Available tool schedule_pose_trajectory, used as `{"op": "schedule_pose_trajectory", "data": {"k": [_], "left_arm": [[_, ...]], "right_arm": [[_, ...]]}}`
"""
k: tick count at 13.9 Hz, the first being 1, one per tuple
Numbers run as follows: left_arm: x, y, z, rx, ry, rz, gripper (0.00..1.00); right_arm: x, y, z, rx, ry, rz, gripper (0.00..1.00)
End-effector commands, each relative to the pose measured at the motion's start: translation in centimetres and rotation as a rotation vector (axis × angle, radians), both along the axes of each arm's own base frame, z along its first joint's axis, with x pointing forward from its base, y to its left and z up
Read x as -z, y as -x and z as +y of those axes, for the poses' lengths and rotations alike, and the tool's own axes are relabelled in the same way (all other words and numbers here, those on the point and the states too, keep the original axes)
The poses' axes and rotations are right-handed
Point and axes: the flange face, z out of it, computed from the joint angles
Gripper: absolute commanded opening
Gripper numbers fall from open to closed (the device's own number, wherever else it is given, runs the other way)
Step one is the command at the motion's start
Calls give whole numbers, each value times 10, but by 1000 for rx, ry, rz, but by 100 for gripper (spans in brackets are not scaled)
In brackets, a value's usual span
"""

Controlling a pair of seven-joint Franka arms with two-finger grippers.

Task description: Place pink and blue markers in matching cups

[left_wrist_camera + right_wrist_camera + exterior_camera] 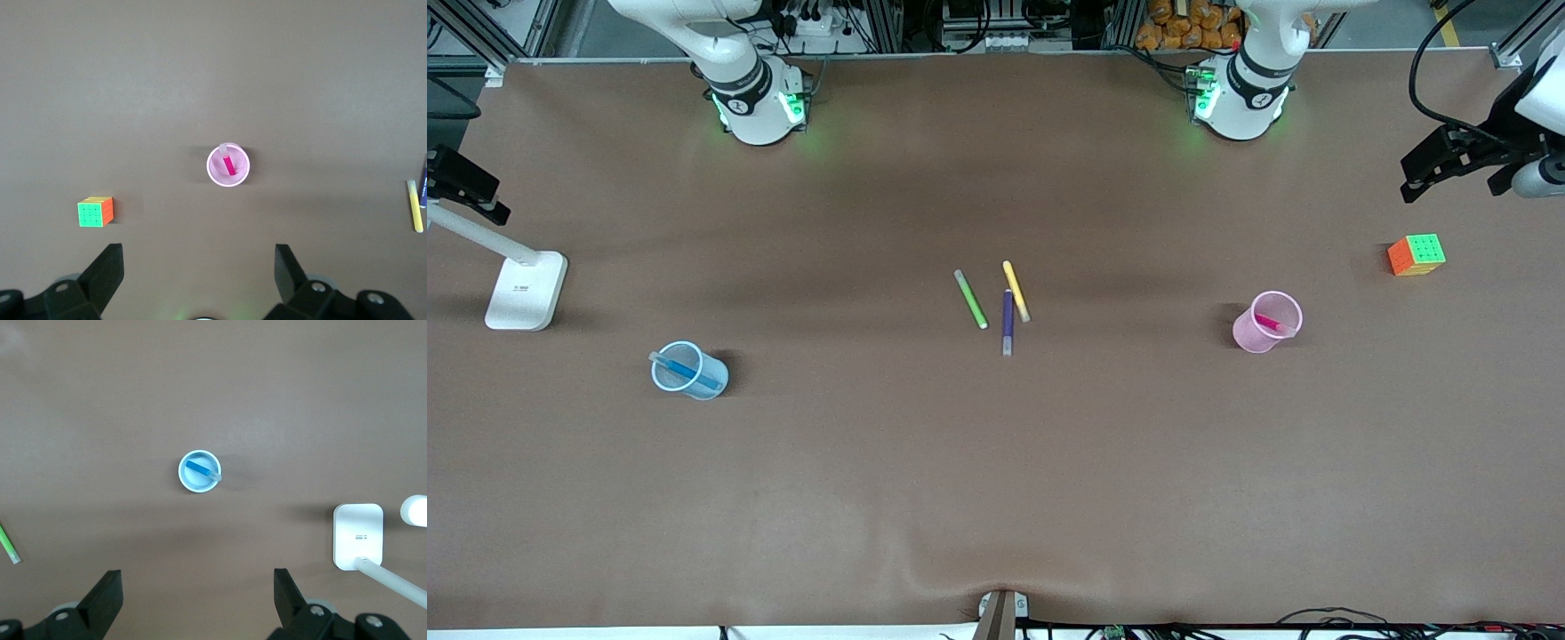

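Observation:
The pink marker [1274,324] stands tilted inside the pale pink cup [1252,335] toward the left arm's end of the table. The blue marker [689,371] leans inside the light blue cup [711,385] toward the right arm's end. Both arms are raised, and their hands are at the side edges of the front view. My left gripper [199,267] hangs open and empty high over the table, with the pink cup [211,175] and its marker [228,163] below it. My right gripper [198,590] is also open and empty, high over the table by the blue cup [182,479] and blue marker [199,467].
A green pen [970,300], a yellow pen [1016,291] and a dark purple pen [1008,322] lie together mid-table. A colour cube [1416,254] sits near the pink cup. A white lamp base [525,289] stands near the blue cup.

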Motion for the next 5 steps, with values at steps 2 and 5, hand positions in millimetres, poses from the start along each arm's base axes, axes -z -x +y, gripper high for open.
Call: {"op": "schedule_pose_trajectory", "data": {"k": [2, 5], "left_arm": [[-4, 4, -1, 1, 19, 53, 100], [0, 9, -1, -7, 35, 96, 100]], "right_arm": [[-3, 8, 1, 12, -22, -4, 100], [-4, 9, 4, 8, -22, -4, 100]]}}
